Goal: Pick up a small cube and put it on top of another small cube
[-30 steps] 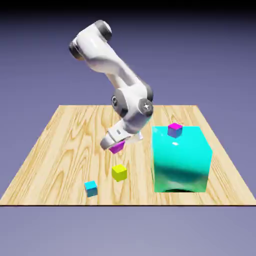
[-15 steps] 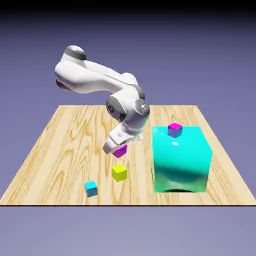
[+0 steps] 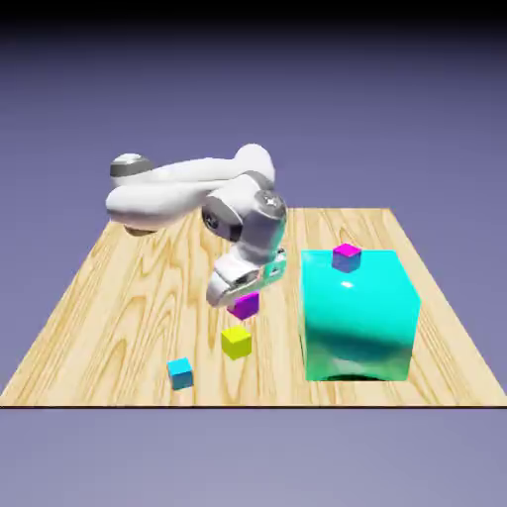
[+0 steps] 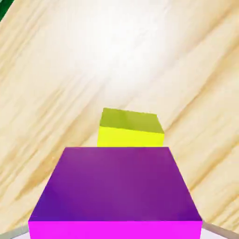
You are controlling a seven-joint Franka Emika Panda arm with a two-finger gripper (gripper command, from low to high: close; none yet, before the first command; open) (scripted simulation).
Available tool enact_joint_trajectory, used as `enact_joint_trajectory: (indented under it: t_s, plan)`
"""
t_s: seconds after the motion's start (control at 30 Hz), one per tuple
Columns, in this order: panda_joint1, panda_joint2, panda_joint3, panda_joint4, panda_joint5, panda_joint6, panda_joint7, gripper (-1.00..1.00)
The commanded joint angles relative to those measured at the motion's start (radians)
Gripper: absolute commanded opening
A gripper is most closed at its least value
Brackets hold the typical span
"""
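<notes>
Biggest change first: the arm (image 3: 188, 193) has folded way down since a second ago, its upper links now lying almost level over the table (image 3: 119, 297) instead of towering above it; the tool (image 3: 241, 300) has dropped lower and now sits just above the yellow cube (image 3: 236, 342), where before there was a clear gap.

The table is light wood with wavy grain, flat and rectangular; the arm is smooth glossy white with grey joint caps.

The teal cube (image 3: 356, 317) is the one huge block, shiny with a soft highlight, unmoved; one small cube (image 3: 347, 257) with a magenta top and violet side sits on its upper face, same spot as before.

The tool is clamped shut on the magenta cube (image 3: 245, 305); in the hand view that cube (image 4: 116, 191) fills the bottom and the yellow one (image 4: 130, 128) shows right beyond it, not touching as far as I can tell.

One little cyan cube (image 3: 180, 373) sits near the front edge; so five cubes total, four small, one big.
</notes>
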Motion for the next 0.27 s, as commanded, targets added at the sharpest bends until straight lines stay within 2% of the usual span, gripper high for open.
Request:
enact_joint_trajectory:
  t_s: [0.0, 0.13, 0.17, 0.23]
  plan:
    - [-0.019, 0.005, -0.036, -0.010, -0.035, 0.016, -0.010, -1.00]
    - [-0.075, 0.020, -0.146, -0.042, -0.136, 0.065, -0.038, -1.00]
    - [-0.075, 0.020, -0.146, -0.042, -0.136, 0.065, -0.038, 1.00]
    - [-0.056, 0.015, -0.110, -0.031, -0.102, 0.049, -0.029, 1.00]
